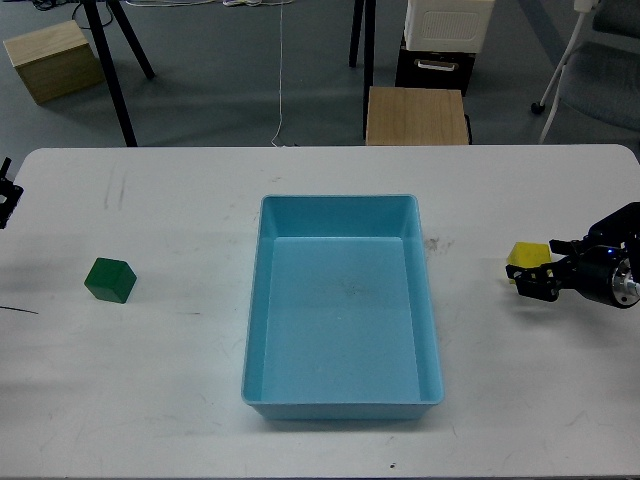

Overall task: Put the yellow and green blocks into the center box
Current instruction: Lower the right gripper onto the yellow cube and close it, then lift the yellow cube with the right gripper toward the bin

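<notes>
**Right gripper at the yellow block, tray still empty**

My right gripper sits at the small matte yellow cube, on the white table to the right of the large light blue plastic tray. Its fingers stand wide apart, and they do not hold the cube. The dark green matte cube lies well apart, left of the tray. My left gripper barely shows at the edge; I cannot tell its state.

My worry: a finger landing on the yellow cube's corner could shove it away or tip it. A shallow grip might drop it short of the tray wall.

I can read no writing or brand anywhere.
</notes>
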`<state>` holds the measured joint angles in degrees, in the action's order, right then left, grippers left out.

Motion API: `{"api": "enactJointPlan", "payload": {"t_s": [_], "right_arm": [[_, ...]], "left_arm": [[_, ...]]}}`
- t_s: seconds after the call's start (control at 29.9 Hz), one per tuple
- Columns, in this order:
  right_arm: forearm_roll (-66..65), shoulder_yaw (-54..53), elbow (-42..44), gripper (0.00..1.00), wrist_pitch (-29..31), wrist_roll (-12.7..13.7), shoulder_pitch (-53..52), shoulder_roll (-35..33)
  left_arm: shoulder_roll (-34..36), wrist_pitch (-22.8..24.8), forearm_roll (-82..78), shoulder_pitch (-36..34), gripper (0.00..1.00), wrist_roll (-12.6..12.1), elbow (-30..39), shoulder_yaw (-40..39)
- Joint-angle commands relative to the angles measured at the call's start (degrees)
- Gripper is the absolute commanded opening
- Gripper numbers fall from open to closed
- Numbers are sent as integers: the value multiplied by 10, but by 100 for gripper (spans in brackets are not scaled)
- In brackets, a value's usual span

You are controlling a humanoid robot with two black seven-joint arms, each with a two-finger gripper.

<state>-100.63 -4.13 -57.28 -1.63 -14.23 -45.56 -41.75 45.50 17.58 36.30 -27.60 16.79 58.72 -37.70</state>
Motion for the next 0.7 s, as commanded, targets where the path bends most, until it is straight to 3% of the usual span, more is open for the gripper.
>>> {"api": "enactJointPlan", "payload": {"t_s": [0.0, 0.33, 0.67], "right_arm": [[0, 1, 1, 98, 1, 0, 6, 0], [0, 2, 1, 92, 1, -1, 7, 0], [0, 3, 1, 62, 4, -3, 10, 0]], "left_arm": [[-3, 0, 0, 0, 100, 0, 0, 0], [-6, 1, 0, 2, 100, 0, -1, 0], [-7, 2, -1, 2, 100, 0, -2, 0]]}}
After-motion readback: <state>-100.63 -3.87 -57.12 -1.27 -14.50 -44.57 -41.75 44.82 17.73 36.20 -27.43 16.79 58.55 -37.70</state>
